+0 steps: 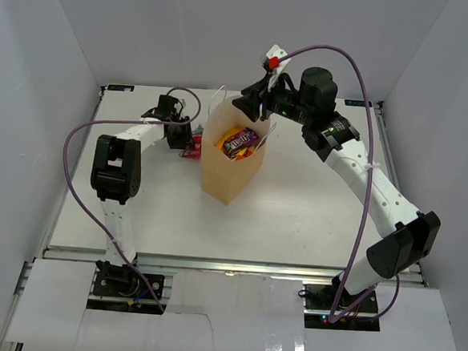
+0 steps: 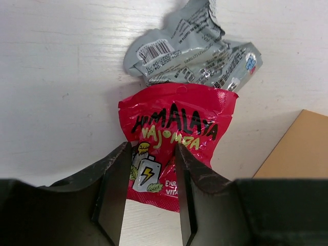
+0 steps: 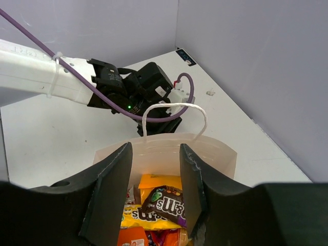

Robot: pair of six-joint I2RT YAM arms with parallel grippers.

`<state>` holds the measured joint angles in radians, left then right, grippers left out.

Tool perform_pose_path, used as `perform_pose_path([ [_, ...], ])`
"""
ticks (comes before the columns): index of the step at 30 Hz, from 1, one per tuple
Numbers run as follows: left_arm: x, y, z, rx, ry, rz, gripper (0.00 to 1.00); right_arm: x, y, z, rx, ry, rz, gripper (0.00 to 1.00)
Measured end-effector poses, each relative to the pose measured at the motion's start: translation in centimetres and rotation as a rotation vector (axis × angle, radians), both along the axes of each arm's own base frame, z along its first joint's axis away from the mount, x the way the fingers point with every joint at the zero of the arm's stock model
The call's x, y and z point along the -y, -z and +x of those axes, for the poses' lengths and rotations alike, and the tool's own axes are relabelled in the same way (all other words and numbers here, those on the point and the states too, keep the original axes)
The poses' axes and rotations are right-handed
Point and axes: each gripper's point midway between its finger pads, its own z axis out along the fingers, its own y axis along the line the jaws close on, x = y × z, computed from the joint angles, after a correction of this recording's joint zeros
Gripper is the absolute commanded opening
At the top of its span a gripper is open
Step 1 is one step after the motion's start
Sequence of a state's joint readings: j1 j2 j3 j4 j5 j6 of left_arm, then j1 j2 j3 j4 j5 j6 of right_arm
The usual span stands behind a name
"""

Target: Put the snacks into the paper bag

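A red snack packet (image 2: 177, 123) lies flat on the white table, with a crumpled grey packet (image 2: 195, 51) touching its far end. My left gripper (image 2: 151, 148) is open and low over the red packet, its fingers on either side of the packet's near left part. In the top view it (image 1: 180, 136) sits just left of the paper bag (image 1: 230, 175), with the red packet (image 1: 193, 150) beside it. The tan bag stands upright and holds several snacks (image 1: 238, 142), among them a brown M&M's pack (image 3: 164, 202) and a yellow pack (image 3: 138, 218). Above the bag's mouth, my right gripper (image 3: 155, 151) hangs open and empty.
The bag's white cord handle (image 3: 174, 110) stands up at its far rim (image 3: 169, 148). A tan corner of the bag (image 2: 302, 148) shows to the right of the red packet. White walls enclose the table on three sides. Purple cables loop from both arms.
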<state>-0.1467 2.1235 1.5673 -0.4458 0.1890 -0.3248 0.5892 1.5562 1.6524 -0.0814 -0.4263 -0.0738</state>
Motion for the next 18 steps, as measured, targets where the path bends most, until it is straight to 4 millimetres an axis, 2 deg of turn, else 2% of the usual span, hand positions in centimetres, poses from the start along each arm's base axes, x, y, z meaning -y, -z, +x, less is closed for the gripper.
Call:
perform_pose_path([
  [2,0.0,0.3,-0.2,-0.002,0.004,0.010,0.49,0.0,-0.1,-0.1,-0.001,-0.003,0.004,0.48],
  [7,-0.2,0.7,-0.6,-0.005,0.009,0.018,0.63,0.0,0.0,-0.4,-0.012,-0.006,0.011,0.48],
  [9,-0.2,0.6,-0.7,0.001,0.011,0.022,0.64,0.0,-0.1,-0.4,-0.015,-0.008,0.014,0.48],
  [13,-0.3,0.6,-1.0,0.003,0.012,0.031,0.63,0.0,-0.1,-0.6,-0.025,-0.014,0.021,0.48],
  [18,-0.1,0.7,-1.2,0.005,0.021,0.036,0.55,0.0,0.0,-1.0,-0.035,-0.020,0.025,0.48],
])
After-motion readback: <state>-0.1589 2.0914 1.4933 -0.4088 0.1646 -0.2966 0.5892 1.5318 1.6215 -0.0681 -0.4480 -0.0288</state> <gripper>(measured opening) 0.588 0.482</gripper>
